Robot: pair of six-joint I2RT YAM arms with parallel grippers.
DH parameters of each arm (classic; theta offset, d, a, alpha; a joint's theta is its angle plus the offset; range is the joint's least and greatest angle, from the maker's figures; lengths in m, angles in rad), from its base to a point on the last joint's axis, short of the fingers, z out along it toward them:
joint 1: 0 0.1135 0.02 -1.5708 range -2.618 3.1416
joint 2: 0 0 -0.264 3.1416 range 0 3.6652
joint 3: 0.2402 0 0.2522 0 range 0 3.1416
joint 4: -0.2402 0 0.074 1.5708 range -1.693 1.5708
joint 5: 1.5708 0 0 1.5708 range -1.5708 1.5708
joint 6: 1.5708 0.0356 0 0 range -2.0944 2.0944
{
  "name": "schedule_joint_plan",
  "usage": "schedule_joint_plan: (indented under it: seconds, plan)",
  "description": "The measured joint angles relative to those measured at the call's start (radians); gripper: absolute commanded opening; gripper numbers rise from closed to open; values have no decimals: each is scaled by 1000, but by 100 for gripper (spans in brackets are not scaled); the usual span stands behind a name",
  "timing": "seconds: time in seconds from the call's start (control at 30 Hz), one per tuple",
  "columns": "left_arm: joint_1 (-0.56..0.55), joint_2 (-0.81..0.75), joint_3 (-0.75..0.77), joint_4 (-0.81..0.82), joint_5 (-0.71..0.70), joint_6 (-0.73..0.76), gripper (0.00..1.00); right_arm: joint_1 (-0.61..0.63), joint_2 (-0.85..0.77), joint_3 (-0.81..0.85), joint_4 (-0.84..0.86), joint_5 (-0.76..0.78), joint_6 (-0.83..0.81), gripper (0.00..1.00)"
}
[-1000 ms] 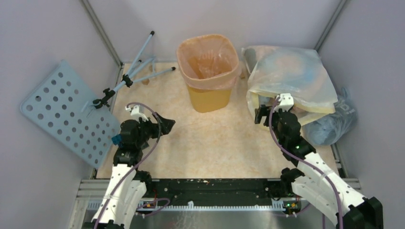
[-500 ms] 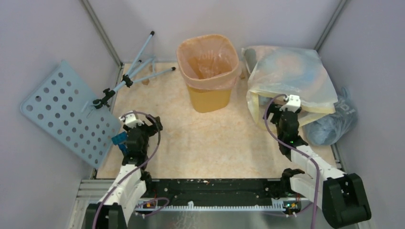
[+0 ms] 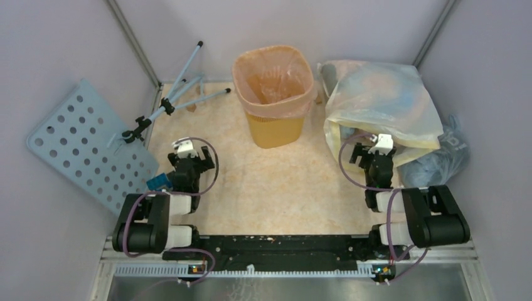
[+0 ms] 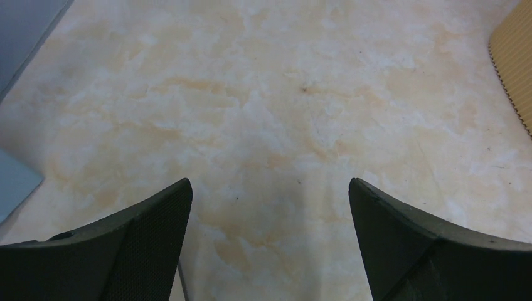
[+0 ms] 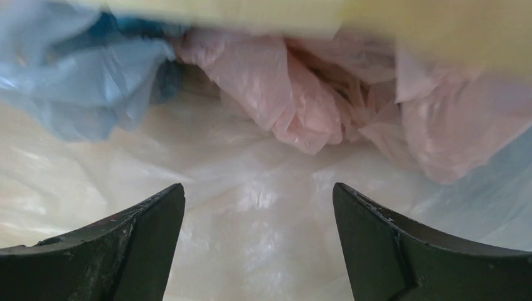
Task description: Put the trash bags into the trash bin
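Pink trash bag lined yellow-orange trash bin at the surface's far edge, folded over the rim to hold; left pincer and right pincer, jaws apart and empty, were about halfway back over the surface.

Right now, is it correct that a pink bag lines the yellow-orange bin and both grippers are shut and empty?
Not shut: the left gripper and right gripper are open and empty, as both wrist views show. The pink bag does line the yellow-orange bin.
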Motion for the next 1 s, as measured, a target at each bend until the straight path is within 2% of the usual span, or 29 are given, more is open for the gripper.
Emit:
schedule_joint_plan:
  seconds: [0.13, 0.2, 0.27, 0.33, 0.6, 1.0]
  plan:
    - [0, 97, 37, 73, 19, 56, 99, 0, 154, 1, 116, 10, -35, 80]
    - [2, 149, 40, 161, 33, 77, 99, 0, 177, 0, 136, 25, -42, 91]
    - [7, 237, 47, 246, 73, 106, 99, 0, 177, 1, 176, 41, -51, 92]
    - [8, 298, 61, 260, 121, 135, 99, 0, 177, 1, 192, 45, -51, 92]
    - [7, 305, 108, 244, 229, 194, 99, 0, 177, 1, 206, 49, -51, 93]
    - [8, 305, 115, 216, 266, 212, 99, 0, 177, 1, 206, 51, -51, 94]
